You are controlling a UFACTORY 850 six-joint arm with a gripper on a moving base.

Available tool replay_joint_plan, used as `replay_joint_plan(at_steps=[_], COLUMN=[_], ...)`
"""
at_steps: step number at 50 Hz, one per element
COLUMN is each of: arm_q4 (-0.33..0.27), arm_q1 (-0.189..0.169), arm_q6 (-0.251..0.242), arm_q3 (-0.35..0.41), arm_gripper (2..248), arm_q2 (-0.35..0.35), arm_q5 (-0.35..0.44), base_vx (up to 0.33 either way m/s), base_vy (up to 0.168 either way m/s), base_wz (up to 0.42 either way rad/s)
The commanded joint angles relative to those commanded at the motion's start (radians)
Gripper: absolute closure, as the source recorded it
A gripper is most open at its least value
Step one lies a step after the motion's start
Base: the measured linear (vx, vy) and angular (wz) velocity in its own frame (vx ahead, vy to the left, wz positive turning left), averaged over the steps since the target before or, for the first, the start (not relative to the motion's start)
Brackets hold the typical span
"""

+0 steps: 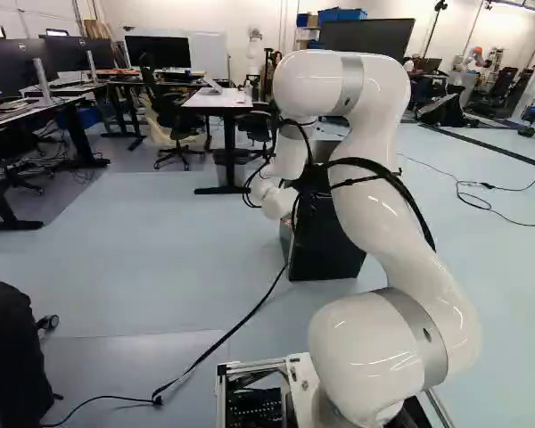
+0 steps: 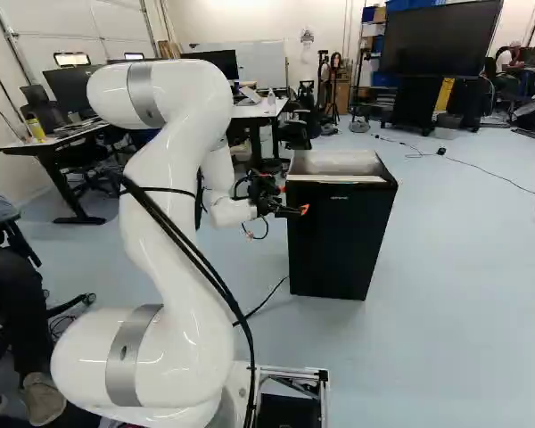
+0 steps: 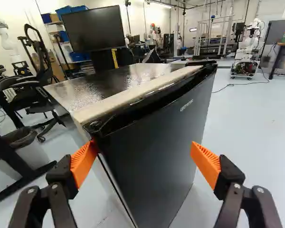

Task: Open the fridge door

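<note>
My gripper [image 2: 291, 210] is at the near upper part of the black fridge [image 2: 337, 241] in the right base view. In the left base view the arm partly covers the fridge [image 1: 325, 241]. The wrist view shows the gripper [image 3: 142, 151] open, its orange pads wide apart. The dark fridge door [image 3: 154, 152] stands ahead and between them, looking shut against the cabinet. One pad [image 3: 84, 161] is at the door's side edge, just below its top corner; whether it touches is unclear. The other pad [image 3: 205, 164] stands out before the door's front face, apart from it.
A black cable [image 1: 227, 334] runs over the floor towards the fridge. Beyond the fridge are a white-topped desk [image 1: 218, 100], an office chair [image 3: 38, 90] and a large screen [image 3: 94, 28]. Another robot [image 3: 249, 45] stands far off in the wrist view.
</note>
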Motion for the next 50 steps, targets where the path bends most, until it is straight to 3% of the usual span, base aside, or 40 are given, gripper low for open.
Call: replay_joint_plan(at_steps=[32,50], arm_q4=[0.002,0.083], arm_q1=[0.001,0.007], arm_q6=[0.0,0.0], arm_q3=[0.182,0.283], arm_gripper=[3,3], arm_q2=[0.109,0.17], arm_q5=[0.0,0.0], base_vx=[-0.005,0.0], base_vy=[-0.001,0.0], base_wz=[-0.005,0.0])
